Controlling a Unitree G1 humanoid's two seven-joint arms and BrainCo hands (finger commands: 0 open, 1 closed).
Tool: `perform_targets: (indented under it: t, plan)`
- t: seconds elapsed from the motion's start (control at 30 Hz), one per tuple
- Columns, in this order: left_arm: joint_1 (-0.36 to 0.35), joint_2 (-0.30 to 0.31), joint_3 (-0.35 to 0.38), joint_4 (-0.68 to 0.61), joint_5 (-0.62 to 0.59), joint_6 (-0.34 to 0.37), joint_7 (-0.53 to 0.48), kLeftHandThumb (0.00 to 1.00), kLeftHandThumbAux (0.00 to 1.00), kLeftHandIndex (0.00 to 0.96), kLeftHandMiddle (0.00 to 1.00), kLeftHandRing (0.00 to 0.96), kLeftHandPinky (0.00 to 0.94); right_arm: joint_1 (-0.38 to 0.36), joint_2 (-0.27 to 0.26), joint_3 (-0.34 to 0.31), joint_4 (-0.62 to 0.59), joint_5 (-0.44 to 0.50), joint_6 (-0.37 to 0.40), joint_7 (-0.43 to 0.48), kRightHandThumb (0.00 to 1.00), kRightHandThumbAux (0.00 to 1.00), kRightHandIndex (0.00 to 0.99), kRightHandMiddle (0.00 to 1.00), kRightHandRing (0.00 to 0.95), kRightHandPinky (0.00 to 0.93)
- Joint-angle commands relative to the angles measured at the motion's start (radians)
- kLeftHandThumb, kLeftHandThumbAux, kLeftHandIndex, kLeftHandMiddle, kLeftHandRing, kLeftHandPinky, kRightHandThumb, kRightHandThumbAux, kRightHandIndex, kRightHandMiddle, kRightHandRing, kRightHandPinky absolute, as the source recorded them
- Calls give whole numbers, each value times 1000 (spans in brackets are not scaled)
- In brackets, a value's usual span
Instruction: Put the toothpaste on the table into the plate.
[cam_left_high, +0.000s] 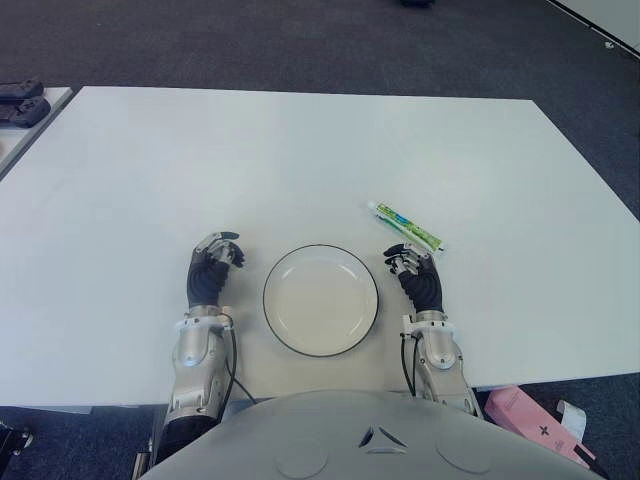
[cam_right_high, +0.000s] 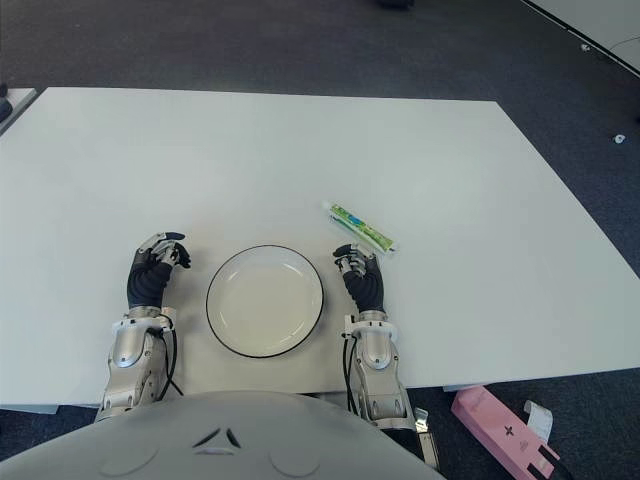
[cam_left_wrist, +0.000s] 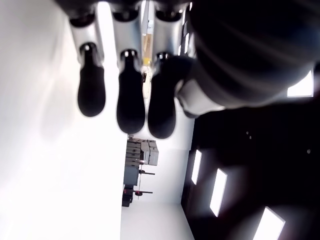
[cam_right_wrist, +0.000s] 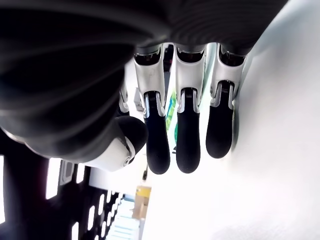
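The white worktop (cam_left_high: 300, 150) carries a round white plate (cam_left_high: 321, 299) with a dark rim, positioned near the front edge between the two hands. The plate holds nothing. The toothpaste (cam_left_high: 406, 225), a white and green tube, lies flat on the worktop at roughly 2 o'clock from the plate, clear of the rim, with its long axis running from 10 o'clock to 4 o'clock.

The right hand (cam_left_high: 412, 268) shows at 3 o'clock from the plate, directly below the tube, its fingertips (cam_right_wrist: 188, 147) close to the tube without gripping it. The fingers are loosely curved, apart from the thumb, and hold nothing.

The left hand (cam_left_high: 213, 267) shows at 9 o'clock from the plate. Its fingers (cam_left_wrist: 131, 105) are relaxed, slightly curled, and hold nothing.
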Motion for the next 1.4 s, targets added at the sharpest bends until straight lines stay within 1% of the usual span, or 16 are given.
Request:
perform_targets:
  t: [0.03, 0.27, 0.37, 0.47, 0.6, 0.7, 0.77, 0.83, 0.9, 0.93, 0.97, 1.03, 1.07, 1.23, 1.37, 1.4]
  plan:
    - [32, -2, -3, 60, 13, 50, 4, 703, 720, 434, 640, 631, 612, -6, -5, 0, 18, -14, 2, -8, 710, 729, 425, 474, 469, 471]
    - [32, -3, -4, 55, 10, 57, 2, 702, 720, 434, 640, 631, 610, -17, -14, -7, 25, -16, -13, -12, 709, 728, 426, 481, 477, 489]
    - [31, -4, -3, 58, 8, 55, 2, 703, 721, 434, 637, 629, 608, -38, -11, -3, -1, -74, -35, -66, 709, 728, 427, 481, 484, 494]
    - [31, -5, -2, 59, 9, 54, 4, 703, 721, 434, 637, 629, 610, -50, -8, 8, -60, -143, -18, -107, 710, 727, 428, 478, 489, 506]
    - [28, -9, -1, 62, 10, 56, 9, 703, 721, 434, 634, 626, 604, -43, -27, 5, -122, -189, 11, -107, 709, 726, 427, 468, 484, 492]
    - [25, -12, 1, 64, 6, 60, 11, 704, 721, 434, 632, 624, 601, -34, -68, -6, -182, -209, 28, -69, 705, 725, 423, 443, 458, 450]
    - [24, -13, 3, 66, 2, 60, 10, 704, 721, 434, 630, 621, 598, -51, -103, -18, -197, -225, 35, -49, 701, 725, 418, 409, 417, 402]
    - [22, -15, 5, 70, -1, 57, 8, 704, 721, 434, 628, 619, 597, -79, -136, -26, -195, -247, 40, -34, 697, 723, 413, 344, 351, 335]
    - [20, -17, 6, 73, -3, 54, 7, 705, 721, 434, 627, 619, 597, -103, -163, -32, -191, -261, 45, -21, 695, 723, 410, 309, 319, 304]
    - [19, -18, 7, 75, -3, 52, 6, 705, 721, 434, 627, 619, 599, -114, -176, -35, -189, -267, 48, -13, 637, 685, 322, 260, 271, 256]
    - [20, -23, 9, 69, -4, 68, 17, 705, 721, 434, 627, 620, 600, -141, -199, -42, -182, -269, 58, 5, 616, 672, 289, 242, 253, 238]
    - [20, -29, 13, 61, -5, 88, 30, 705, 720, 434, 625, 615, 595, -171, -221, -50, -175, -269, 70, 25, 561, 614, 198, 185, 194, 176]
    - [20, -33, 15, 59, 1, 92, 41, 705, 720, 434, 624, 614, 595, -185, -235, -51, -170, -275, 73, 34, 554, 606, 185, 177, 186, 168]
    - [21, -44, 13, 57, 19, 92, 70, 708, 719, 435, 616, 608, 595, -236, -289, -43, -140, -305, 71, 55, 550, 467, 57, 55, 75, 109]
    - [22, -47, 11, 57, 23, 88, 79, 708, 719, 435, 614, 607, 596, -262, -316, -37, -114, -317, 68, 67, 555, 421, 17, 15, 32, 72]
    - [21, -47, 10, 58, 24, 86, 80, 708, 719, 435, 614, 607, 596, -271, -325, -35, -104, -322, 68, 71, 557, 395, 10, 9, 20, 46]
